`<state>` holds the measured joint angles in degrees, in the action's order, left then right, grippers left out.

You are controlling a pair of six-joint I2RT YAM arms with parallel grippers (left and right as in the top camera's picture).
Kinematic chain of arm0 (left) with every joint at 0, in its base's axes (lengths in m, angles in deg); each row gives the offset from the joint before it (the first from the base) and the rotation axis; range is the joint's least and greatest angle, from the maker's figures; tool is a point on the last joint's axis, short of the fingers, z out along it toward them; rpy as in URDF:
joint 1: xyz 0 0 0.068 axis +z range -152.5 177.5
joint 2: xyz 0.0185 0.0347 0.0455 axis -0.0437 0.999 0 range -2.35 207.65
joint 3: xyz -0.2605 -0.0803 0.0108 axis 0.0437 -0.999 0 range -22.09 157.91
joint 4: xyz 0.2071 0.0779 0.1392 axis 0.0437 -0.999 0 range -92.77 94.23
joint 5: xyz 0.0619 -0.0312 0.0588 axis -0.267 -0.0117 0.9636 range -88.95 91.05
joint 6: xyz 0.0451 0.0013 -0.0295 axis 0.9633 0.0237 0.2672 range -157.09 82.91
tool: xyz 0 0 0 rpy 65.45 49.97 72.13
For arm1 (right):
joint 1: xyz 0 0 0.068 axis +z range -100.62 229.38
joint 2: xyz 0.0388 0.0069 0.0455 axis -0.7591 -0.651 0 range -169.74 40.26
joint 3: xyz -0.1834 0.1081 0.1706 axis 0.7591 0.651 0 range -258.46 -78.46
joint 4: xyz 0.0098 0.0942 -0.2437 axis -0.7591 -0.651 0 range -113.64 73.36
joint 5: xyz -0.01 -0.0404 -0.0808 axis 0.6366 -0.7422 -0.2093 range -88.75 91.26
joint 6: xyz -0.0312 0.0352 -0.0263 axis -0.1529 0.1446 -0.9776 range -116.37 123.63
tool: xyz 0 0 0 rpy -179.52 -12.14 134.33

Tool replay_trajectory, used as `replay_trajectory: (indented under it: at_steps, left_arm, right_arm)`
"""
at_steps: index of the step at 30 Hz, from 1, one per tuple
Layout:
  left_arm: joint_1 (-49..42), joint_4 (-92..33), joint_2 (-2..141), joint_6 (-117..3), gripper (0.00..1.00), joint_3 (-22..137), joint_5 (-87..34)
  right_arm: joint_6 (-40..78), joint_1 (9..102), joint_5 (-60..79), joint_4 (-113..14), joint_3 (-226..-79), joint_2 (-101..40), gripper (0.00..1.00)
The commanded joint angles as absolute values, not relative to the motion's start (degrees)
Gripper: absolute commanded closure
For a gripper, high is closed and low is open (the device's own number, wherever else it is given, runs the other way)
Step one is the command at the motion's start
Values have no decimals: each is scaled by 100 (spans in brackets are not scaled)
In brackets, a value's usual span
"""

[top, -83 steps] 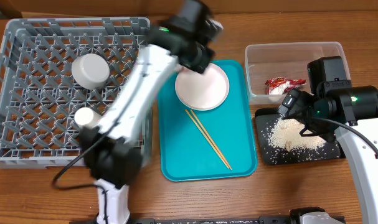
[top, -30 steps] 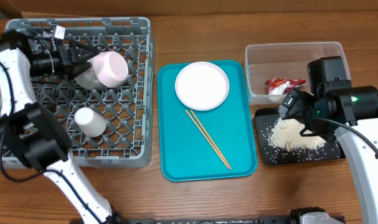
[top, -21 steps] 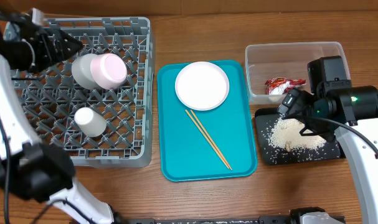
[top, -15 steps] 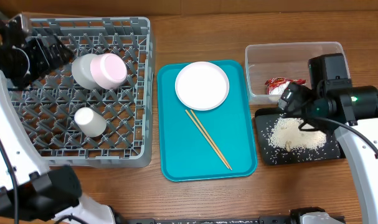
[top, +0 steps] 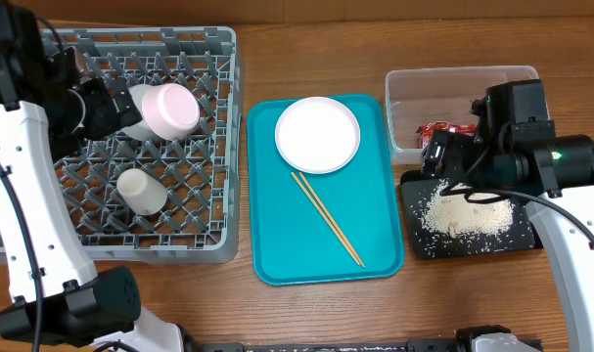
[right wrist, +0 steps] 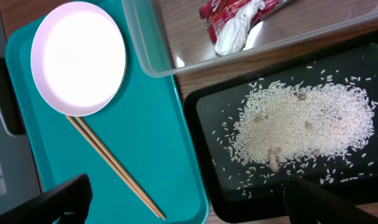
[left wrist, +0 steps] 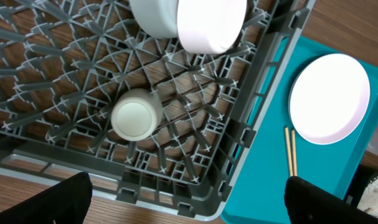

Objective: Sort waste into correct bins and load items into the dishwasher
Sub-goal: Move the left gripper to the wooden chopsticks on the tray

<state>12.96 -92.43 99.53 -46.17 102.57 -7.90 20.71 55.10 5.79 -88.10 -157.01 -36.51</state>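
Red-and-white crumpled wrapper (right wrist: 232,18) is lying inside clear tub (right wrist: 148,56), toward the side facing the black tray (right wrist: 204,130); R arm is partly covering it in overhead view

Rice (right wrist: 301,124) is sitting as a loose heap mid black tray, w/ stray grains scattering round it. Black tray is lying just beside tub, on the robot's side of it

White plate (top: 317,135) is resting upright at far end of teal tray (top: 277,249). Chopsticks (top: 328,219), x2, are lying side by side on a diagonal just below plate, apart from it

Grey rack (top: 140,37) is standing L of teal tray, edges nearly touching. Inside it:
- bowl (top: 171,110), tipped on its side, pinkish face showing
- second white dish (top: 130,110), leaning against bowl
- cup (left wrist: 136,118), small, white, sitting on the lattice nearer the robot, apart from both

L gripper (left wrist: 187,180) is hanging above rack over the cup area, jaws spread fully wide, holding nothing

R gripper (right wrist: 185,182) is hovering where teal tray meets black tray, jaws likewise gaping wide, nothing btwn them

Wooden table (top: 306,313) is carrying everything
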Motion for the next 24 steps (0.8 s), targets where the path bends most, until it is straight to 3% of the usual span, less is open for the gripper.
replay_trajectory:
  at_steps: [1,11,18,24]
  left_arm:
    - [942,-9259,9612,-4757,0,10185,-556]
    - [22,-9259,8045,-4827,0,8279,-388]
    - [-63,-9075,6858,-5150,0,6371,-346]
    - [-68,-8146,6627,-5231,0,5748,-1946]
  right_arm:
    - [1787,5499,651,-8760,-15751,-3625,0]
    - [1241,5553,872,-8784,-15751,-3625,0]
    - [1086,5918,887,-8782,-15751,-3632,0]
    - [1129,6071,887,-8834,-15751,-3632,0]
